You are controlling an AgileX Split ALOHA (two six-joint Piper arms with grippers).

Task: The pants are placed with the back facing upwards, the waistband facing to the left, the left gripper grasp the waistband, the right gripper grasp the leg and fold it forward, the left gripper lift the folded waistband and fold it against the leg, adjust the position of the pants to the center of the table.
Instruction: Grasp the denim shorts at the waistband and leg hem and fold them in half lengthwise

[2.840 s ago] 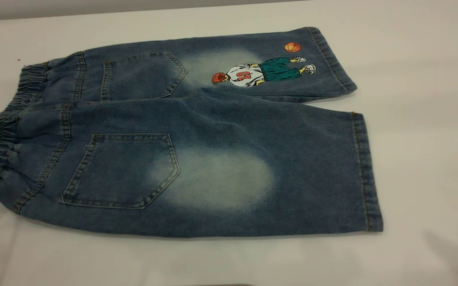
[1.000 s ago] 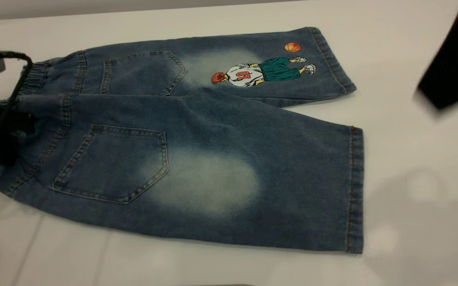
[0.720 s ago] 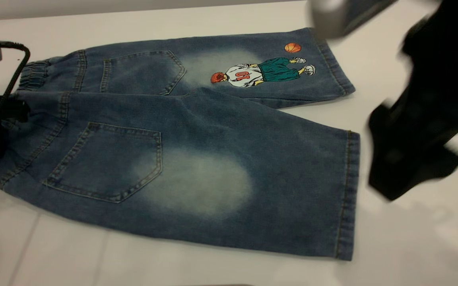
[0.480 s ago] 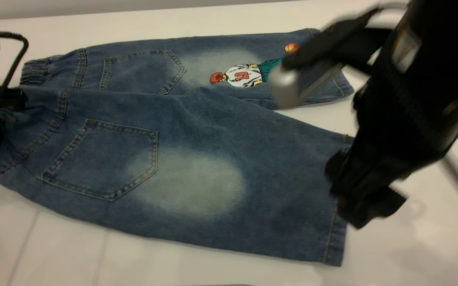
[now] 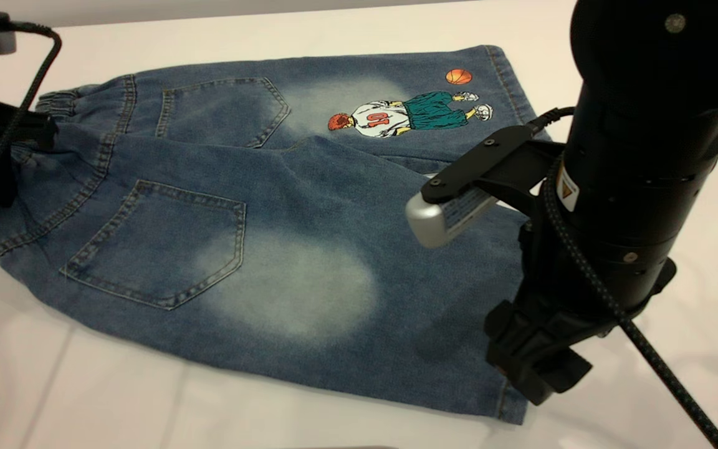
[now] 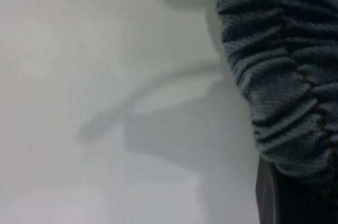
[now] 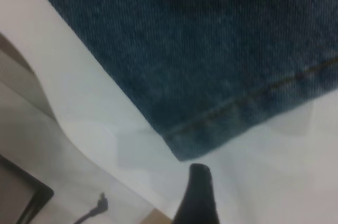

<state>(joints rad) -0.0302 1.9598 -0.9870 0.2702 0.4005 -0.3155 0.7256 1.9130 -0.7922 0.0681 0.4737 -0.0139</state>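
The pants [image 5: 284, 206] lie back up on the white table [image 5: 85, 386], with the waistband [image 5: 57, 100] to the left. My left gripper [image 5: 4, 149] is at the waistband's near corner and holds it a little raised. In the left wrist view the gathered waistband [image 6: 285, 76] lies against one dark finger [image 6: 266, 195]. My right gripper [image 5: 536, 374] hangs over the hem of the plain leg [image 5: 309, 293]. In the right wrist view one black fingertip [image 7: 198, 182] stands just off the leg's hem corner [image 7: 185, 145], with nothing in it.
The right arm's silver-tipped camera bracket [image 5: 440, 215] juts out over the leg. The printed leg [image 5: 409, 115] lies at the far side. The table's edge [image 7: 53, 113] runs close to the right gripper, with floor and a cable [image 7: 90, 211] beyond it.
The right arm has swung in from the right and come down over the plain leg's hem. The left gripper has pulled the waistband left and up, turning the pants.
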